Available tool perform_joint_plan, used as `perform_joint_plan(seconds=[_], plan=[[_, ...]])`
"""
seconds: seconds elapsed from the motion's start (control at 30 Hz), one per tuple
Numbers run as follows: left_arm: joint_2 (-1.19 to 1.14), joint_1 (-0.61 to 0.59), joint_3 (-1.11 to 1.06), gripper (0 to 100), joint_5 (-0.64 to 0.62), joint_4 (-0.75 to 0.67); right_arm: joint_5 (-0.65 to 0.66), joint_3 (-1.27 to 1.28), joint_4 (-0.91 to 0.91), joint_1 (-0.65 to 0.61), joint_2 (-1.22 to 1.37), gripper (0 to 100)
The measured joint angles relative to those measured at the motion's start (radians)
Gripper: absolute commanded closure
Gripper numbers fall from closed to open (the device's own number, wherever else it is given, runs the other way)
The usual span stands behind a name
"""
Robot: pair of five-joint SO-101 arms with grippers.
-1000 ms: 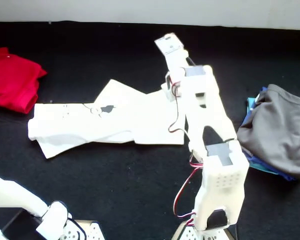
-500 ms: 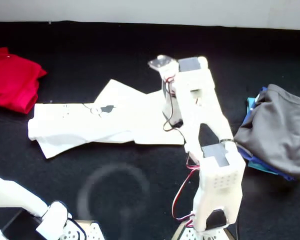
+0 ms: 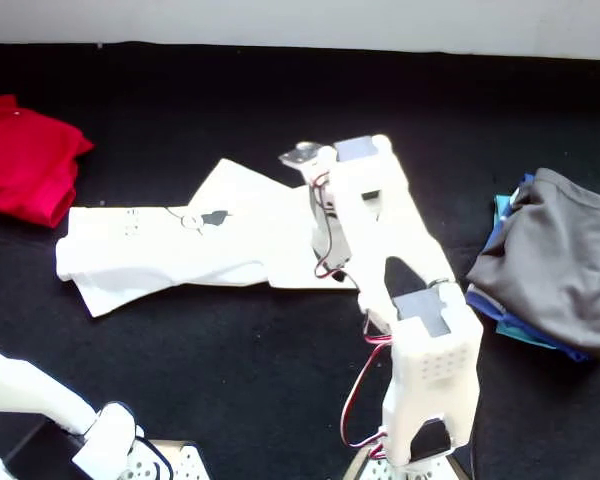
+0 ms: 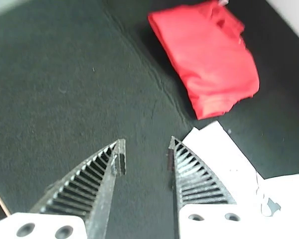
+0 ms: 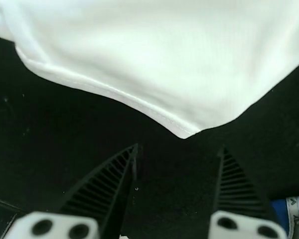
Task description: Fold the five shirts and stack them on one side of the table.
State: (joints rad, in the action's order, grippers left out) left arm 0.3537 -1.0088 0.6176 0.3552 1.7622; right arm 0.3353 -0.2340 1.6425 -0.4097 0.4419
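Within the last second the right arm drew its wrist back from the far side of the table, leaving the right gripper spread above the edge of the unmoved white shirt mid-table, while the left gripper hung spread near the red shirt.

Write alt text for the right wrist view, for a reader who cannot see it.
The right gripper hangs open over the black table, its fingertips close to a hemmed corner of the white shirt but not touching it. The shirt lies spread across the far part of the view.
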Motion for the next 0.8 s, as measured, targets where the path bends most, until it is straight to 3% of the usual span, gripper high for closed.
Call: perform_joint_plan(seconds=[0.43, 0.5, 0.63, 0.8], plan=[[0.0, 0.011, -0.025, 85, 0.003, 0.0, -0.035, 0.0, -0.037, -0.057, 0.161, 70.7], [0.0, 0.011, -0.025, 85, 0.003, 0.0, -0.04, 0.0, -0.057, -0.077, 0.198, 76.0], [0.0, 0.015, -0.025, 85, 0.003, 0.0, -0.041, -0.014, -0.08, -0.072, 0.227, 97.8], [0.0, 0.017, -0.025, 85, 0.003, 0.0, -0.041, -0.034, -0.097, -0.026, 0.244, 99.2]])
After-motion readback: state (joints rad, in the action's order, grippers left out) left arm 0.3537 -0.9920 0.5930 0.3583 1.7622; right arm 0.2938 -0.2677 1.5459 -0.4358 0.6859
